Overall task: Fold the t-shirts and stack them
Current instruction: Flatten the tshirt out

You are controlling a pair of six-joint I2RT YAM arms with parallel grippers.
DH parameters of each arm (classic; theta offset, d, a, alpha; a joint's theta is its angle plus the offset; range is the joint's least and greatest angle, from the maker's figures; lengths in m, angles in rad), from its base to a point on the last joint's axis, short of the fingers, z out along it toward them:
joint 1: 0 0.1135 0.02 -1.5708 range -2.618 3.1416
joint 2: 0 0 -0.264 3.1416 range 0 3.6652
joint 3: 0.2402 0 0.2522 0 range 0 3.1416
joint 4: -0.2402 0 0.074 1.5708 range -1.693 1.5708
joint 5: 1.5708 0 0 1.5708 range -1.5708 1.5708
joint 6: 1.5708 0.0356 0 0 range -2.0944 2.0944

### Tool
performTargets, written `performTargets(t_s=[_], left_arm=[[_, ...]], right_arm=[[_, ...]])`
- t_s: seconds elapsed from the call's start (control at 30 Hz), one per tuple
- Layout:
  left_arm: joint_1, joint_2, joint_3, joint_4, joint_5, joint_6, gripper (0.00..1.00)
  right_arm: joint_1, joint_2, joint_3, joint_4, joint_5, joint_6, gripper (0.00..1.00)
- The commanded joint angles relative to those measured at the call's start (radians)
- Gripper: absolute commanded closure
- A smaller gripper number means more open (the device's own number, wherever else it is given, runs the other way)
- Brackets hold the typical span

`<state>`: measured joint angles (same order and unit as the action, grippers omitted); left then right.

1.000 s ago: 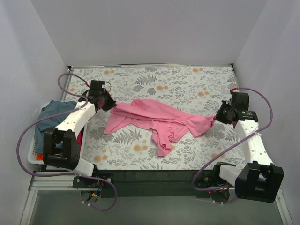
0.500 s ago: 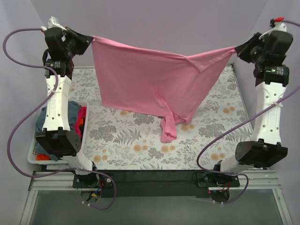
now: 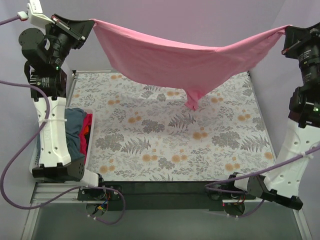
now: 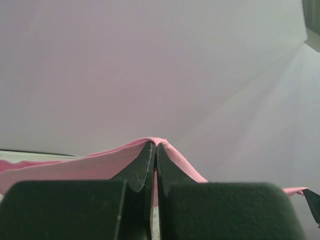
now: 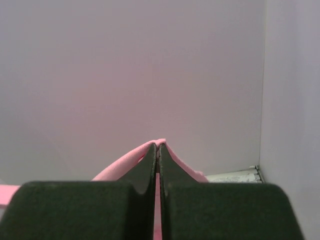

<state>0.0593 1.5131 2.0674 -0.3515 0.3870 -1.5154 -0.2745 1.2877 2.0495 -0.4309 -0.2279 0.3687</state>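
Note:
The bright pink t-shirt (image 3: pixel 185 60) hangs stretched in the air between both grippers, high above the floral table, sagging in the middle with a sleeve dangling at the lowest point. My left gripper (image 3: pixel 90 22) is shut on its left corner; the pink cloth (image 4: pixel 100 162) drapes over the closed tips in the left wrist view. My right gripper (image 3: pixel 286 31) is shut on its right corner, and pink cloth (image 5: pixel 120 165) shows there too. A slate blue-grey shirt (image 3: pixel 75 130) and a red one (image 3: pixel 88 127) lie in the basket.
A white laundry basket (image 3: pixel 36 160) stands at the table's left edge beside the left arm. The floral table cover (image 3: pixel 165 145) spreads below the hanging shirt. White walls close in on three sides.
Both arms have lifted the pink shirt from the table and raised it high, spreading apart. It now hangs fully clear of the table, more stretched than half a second ago.

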Motion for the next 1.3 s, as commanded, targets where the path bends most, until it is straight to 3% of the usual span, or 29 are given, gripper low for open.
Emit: performTargets(t_s=[0.0, 0.23, 0.47, 0.97, 1.17, 1.27], left_arm=[[0.007, -0.119, -0.030, 0.042, 0.021, 0.018, 1.00], [0.005, -0.244, -0.020, 0.031, 0.049, 0.012, 1.00], [0.007, -0.235, -0.006, -0.001, 0.066, 0.011, 1.00], [0.007, 0.120, -0.110, -0.011, 0.032, 0.098, 1.00], [0.007, 0.265, -0.131, 0.006, 0.047, 0.136, 1.00], [0.007, 0.283, -0.213, 0.049, 0.055, 0.135, 1.00]], right_arm=[[-0.005, -0.093, -0.026, 0.106, 0.068, -0.080, 0.99], [-0.003, -0.179, 0.027, 0.101, 0.133, -0.158, 0.99], [-0.003, -0.128, 0.098, 0.090, 0.124, -0.195, 0.99], [0.006, 0.197, 0.092, 0.201, -0.103, -0.082, 0.99], [0.095, 0.318, 0.074, 0.205, -0.097, -0.097, 0.99], [0.136, 0.337, -0.023, 0.234, -0.076, -0.100, 0.99]])
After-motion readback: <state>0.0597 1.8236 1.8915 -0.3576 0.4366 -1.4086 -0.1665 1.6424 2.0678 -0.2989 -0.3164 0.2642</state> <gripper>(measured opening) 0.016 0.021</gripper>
